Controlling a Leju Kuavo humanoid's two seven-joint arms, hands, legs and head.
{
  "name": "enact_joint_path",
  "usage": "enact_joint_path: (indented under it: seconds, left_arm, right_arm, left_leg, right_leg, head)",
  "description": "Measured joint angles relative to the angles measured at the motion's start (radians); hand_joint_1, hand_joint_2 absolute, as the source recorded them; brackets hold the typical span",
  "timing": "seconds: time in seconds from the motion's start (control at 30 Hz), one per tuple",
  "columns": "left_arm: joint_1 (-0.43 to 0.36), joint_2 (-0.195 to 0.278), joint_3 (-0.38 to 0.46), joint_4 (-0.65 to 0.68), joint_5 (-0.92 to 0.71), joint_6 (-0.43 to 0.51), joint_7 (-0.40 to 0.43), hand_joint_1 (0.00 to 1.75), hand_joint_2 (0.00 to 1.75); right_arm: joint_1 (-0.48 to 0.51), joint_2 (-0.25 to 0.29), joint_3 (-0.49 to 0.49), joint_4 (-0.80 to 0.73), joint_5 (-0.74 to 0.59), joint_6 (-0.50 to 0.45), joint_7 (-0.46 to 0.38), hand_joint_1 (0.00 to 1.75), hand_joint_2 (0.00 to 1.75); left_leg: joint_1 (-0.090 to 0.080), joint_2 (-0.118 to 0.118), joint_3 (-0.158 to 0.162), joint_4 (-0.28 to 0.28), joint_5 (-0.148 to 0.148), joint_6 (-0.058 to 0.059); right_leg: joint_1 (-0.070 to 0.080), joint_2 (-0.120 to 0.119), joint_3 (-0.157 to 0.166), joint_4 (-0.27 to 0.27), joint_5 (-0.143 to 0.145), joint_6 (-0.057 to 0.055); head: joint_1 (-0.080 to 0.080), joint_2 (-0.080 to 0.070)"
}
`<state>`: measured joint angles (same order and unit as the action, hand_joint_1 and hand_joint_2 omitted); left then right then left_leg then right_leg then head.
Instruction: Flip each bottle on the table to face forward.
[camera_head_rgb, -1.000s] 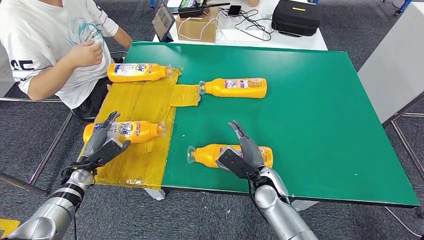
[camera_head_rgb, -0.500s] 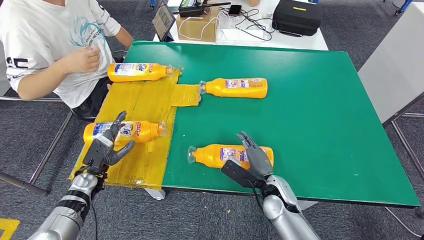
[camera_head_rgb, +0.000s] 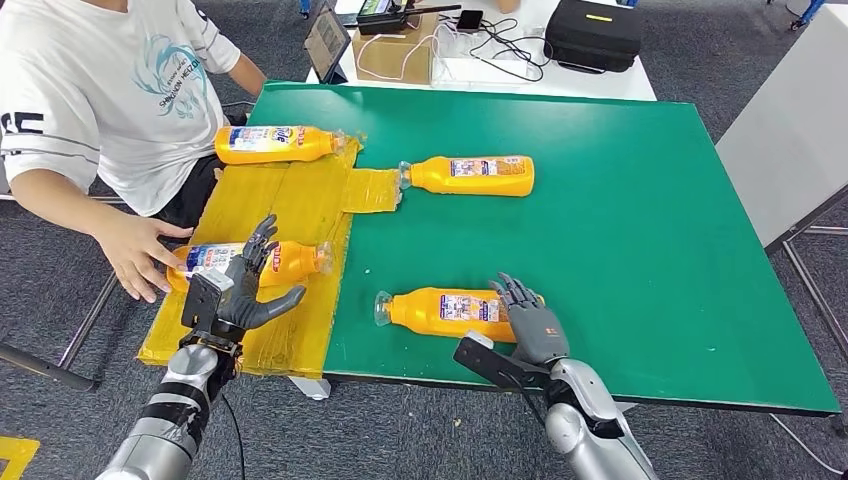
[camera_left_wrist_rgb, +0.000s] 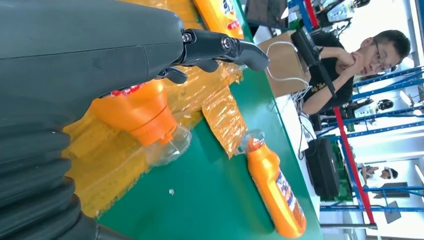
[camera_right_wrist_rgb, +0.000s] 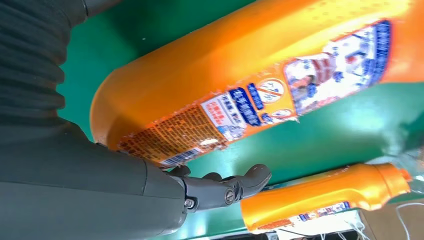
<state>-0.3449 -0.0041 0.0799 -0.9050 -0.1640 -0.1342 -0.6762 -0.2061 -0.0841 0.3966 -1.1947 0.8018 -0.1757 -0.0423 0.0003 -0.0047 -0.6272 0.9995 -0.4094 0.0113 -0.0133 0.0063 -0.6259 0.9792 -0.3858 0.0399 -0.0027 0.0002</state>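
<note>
Four orange bottles lie on their sides on the green table (camera_head_rgb: 620, 230). The near-left bottle (camera_head_rgb: 280, 262) lies on a yellow taped sheet (camera_head_rgb: 290, 200). My left hand (camera_head_rgb: 238, 292) hovers at its near side with fingers spread, and in the left wrist view that bottle (camera_left_wrist_rgb: 142, 112) sits just under the fingers (camera_left_wrist_rgb: 225, 47). A person's hand (camera_head_rgb: 138, 256) touches its base. The near-middle bottle (camera_head_rgb: 445, 310) lies label up. My right hand (camera_head_rgb: 532, 325) is at its base end, fingers loosely spread against it, as the right wrist view's close-up bottle (camera_right_wrist_rgb: 260, 65) also suggests.
Two more bottles lie farther back, one on the sheet (camera_head_rgb: 275, 144) and one on the green top (camera_head_rgb: 470, 175). A person (camera_head_rgb: 100, 90) sits at the left edge. A cardboard box (camera_head_rgb: 395, 50) and a black case (camera_head_rgb: 595, 30) stand beyond the table.
My right hand came down at the near-middle bottle's base end. My left hand moved sideways at the near-left bottle. The person's hand came down onto that bottle's base.
</note>
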Motion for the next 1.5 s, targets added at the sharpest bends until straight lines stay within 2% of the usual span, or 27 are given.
enact_joint_path:
  seconds: [0.13, 0.3, 0.5, 0.53, 0.57, 0.67, 0.7, 0.87, 1.13, 1.23, 1.37, 1.5]
  left_arm:
    - [-0.007, -0.028, 0.008, 0.000, 0.042, -0.057, 0.044, 0.00, 1.75]
    - [-0.021, -0.074, 0.004, -0.002, 0.071, -0.066, 0.103, 0.00, 1.75]
    - [-0.012, -0.107, -0.042, -0.031, 0.102, -0.080, 0.133, 0.00, 1.75]
    - [-0.012, -0.111, -0.051, -0.034, 0.106, -0.083, 0.137, 0.00, 1.75]
    - [-0.012, -0.115, -0.061, -0.038, 0.111, -0.085, 0.143, 0.00, 1.75]
    - [-0.012, -0.123, -0.090, -0.046, 0.122, -0.090, 0.163, 0.00, 1.75]
    - [-0.013, -0.125, -0.100, -0.046, 0.122, -0.092, 0.168, 0.00, 1.75]
    - [-0.031, -0.128, -0.148, -0.035, 0.114, -0.096, 0.183, 0.00, 1.75]
    - [-0.062, -0.127, -0.190, 0.005, 0.113, -0.104, 0.183, 0.00, 1.75]
    - [-0.064, -0.127, -0.197, 0.014, 0.113, -0.097, 0.183, 0.00, 1.75]
    - [-0.067, -0.127, -0.200, 0.023, 0.113, -0.096, 0.183, 0.00, 1.75]
    - [-0.075, -0.127, -0.200, 0.032, 0.120, -0.097, 0.186, 0.00, 1.75]
  right_arm:
    - [-0.018, -0.015, -0.001, 0.009, 0.048, 0.021, 0.030, 0.00, 1.75]
    - [-0.047, -0.045, -0.006, 0.043, 0.096, 0.048, 0.072, 0.00, 1.75]
    - [-0.059, -0.081, -0.012, 0.065, 0.133, 0.116, 0.108, 0.00, 1.75]
    - [-0.066, -0.081, -0.013, 0.078, 0.131, 0.119, 0.104, 0.05, 1.75]
    - [-0.073, -0.081, -0.015, 0.091, 0.127, 0.118, 0.099, 0.40, 1.75]
    - [-0.094, -0.072, -0.022, 0.141, 0.121, 0.110, 0.086, 1.61, 1.75]
    - [-0.105, -0.066, -0.023, 0.164, 0.123, 0.107, 0.083, 1.68, 1.75]
    - [-0.174, -0.038, -0.026, 0.291, 0.108, 0.105, 0.050, 1.54, 1.75]
    - [-0.237, -0.011, -0.031, 0.419, 0.047, 0.121, -0.003, 1.61, 1.75]
    - [-0.241, -0.008, -0.034, 0.431, 0.033, 0.122, -0.011, 1.61, 1.75]
    - [-0.244, -0.006, -0.037, 0.437, 0.029, 0.122, -0.013, 1.74, 1.75]
    - [-0.243, -0.006, -0.042, 0.439, -0.007, 0.123, -0.025, 1.75, 1.75]
  left_leg:
    - [-0.001, 0.000, 0.000, 0.000, 0.000, 0.000]
    - [-0.002, -0.002, 0.000, 0.000, 0.001, 0.002]
    - [-0.002, -0.001, 0.000, 0.001, 0.000, 0.002]
    - [-0.002, -0.001, 0.000, 0.000, 0.000, 0.002]
    - [-0.002, -0.001, 0.000, 0.000, 0.000, 0.002]
    - [-0.002, -0.001, 0.001, 0.000, 0.000, 0.002]
    - [-0.002, 0.000, 0.001, 0.000, 0.000, 0.002]
    - [-0.002, 0.003, 0.008, 0.000, -0.001, 0.001]
    - [-0.002, 0.004, 0.020, 0.000, -0.002, 0.001]
    - [-0.002, 0.004, 0.020, 0.000, -0.002, 0.001]
    - [-0.002, 0.005, 0.020, 0.000, -0.002, 0.001]
    - [-0.002, 0.004, 0.020, 0.000, -0.002, 0.001]
  right_leg:
    - [-0.001, 0.000, 0.000, 0.000, 0.000, 0.000]
    - [-0.002, -0.001, 0.001, 0.000, 0.000, 0.001]
    - [-0.002, -0.001, 0.000, 0.000, 0.000, 0.001]
    - [-0.002, -0.001, 0.000, 0.000, 0.000, 0.001]
    - [-0.002, -0.001, 0.001, 0.000, 0.000, 0.001]
    - [-0.002, -0.001, 0.001, 0.000, 0.000, 0.001]
    - [-0.002, -0.001, 0.001, 0.000, 0.000, 0.000]
    - [-0.001, 0.002, 0.007, -0.001, 0.001, 0.000]
    - [-0.001, 0.004, 0.016, -0.002, 0.002, -0.001]
    - [-0.001, 0.004, 0.017, -0.001, 0.002, -0.002]
    - [0.000, 0.004, 0.017, -0.001, 0.002, -0.002]
    - [-0.001, 0.004, 0.017, -0.001, 0.002, -0.002]
  head:
    - [0.000, 0.000]
    - [0.000, 0.000]
    - [0.000, 0.000]
    - [0.000, 0.000]
    - [0.000, 0.000]
    - [0.000, 0.000]
    - [0.000, 0.000]
    - [0.000, 0.000]
    - [0.000, 0.000]
    - [0.000, 0.000]
    - [0.000, 0.000]
    - [0.000, 0.000]
